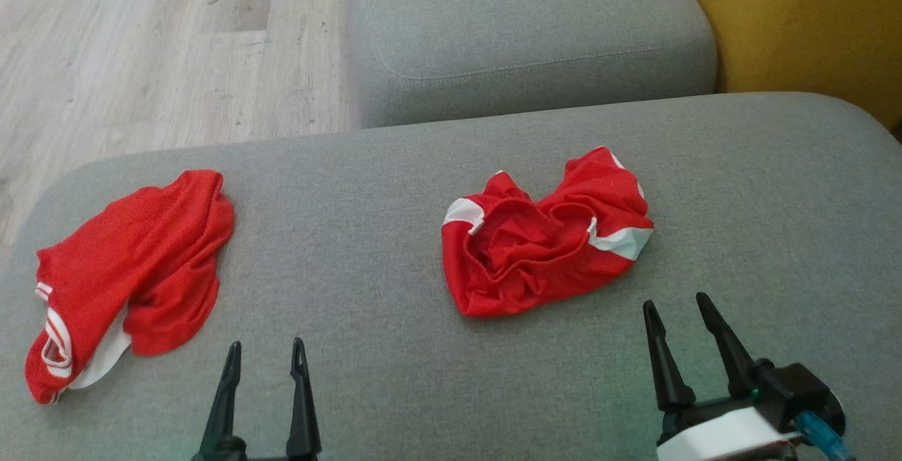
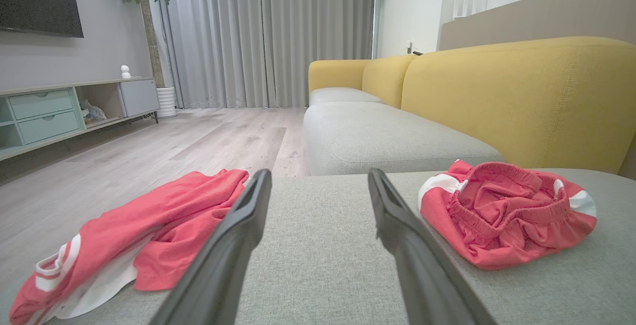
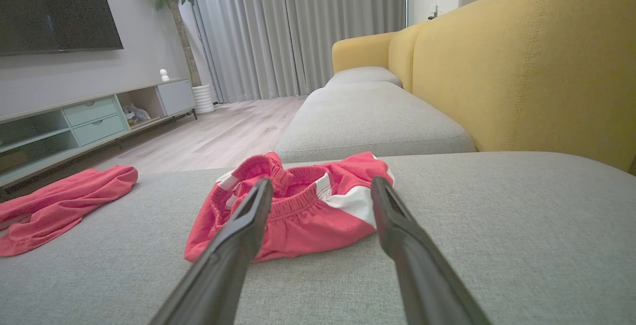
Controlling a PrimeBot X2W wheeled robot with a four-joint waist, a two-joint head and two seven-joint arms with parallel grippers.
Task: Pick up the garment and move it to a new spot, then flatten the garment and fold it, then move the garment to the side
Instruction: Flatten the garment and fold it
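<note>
Two red garments lie on the grey sofa cushion (image 1: 366, 235). Red shorts with white side panels (image 1: 542, 235) are bunched at centre right, their elastic waistband facing up (image 3: 298, 205) (image 2: 502, 213). A red shirt with white trim (image 1: 130, 271) lies crumpled at the left edge (image 2: 134, 245) (image 3: 54, 205). My left gripper (image 1: 266, 352) stands open low in the head view, between the two garments, touching neither. My right gripper (image 1: 675, 309) is open just short of the shorts' right corner, pointing at them, with nothing between its fingers.
A second grey seat cushion (image 1: 521, 24) lies beyond, with the yellow sofa back (image 1: 810, 17) at right. Wooden floor (image 1: 141, 45) drops off beyond the cushion's left and far edge. A TV cabinet (image 2: 59, 111), a plant and curtains stand far across the room.
</note>
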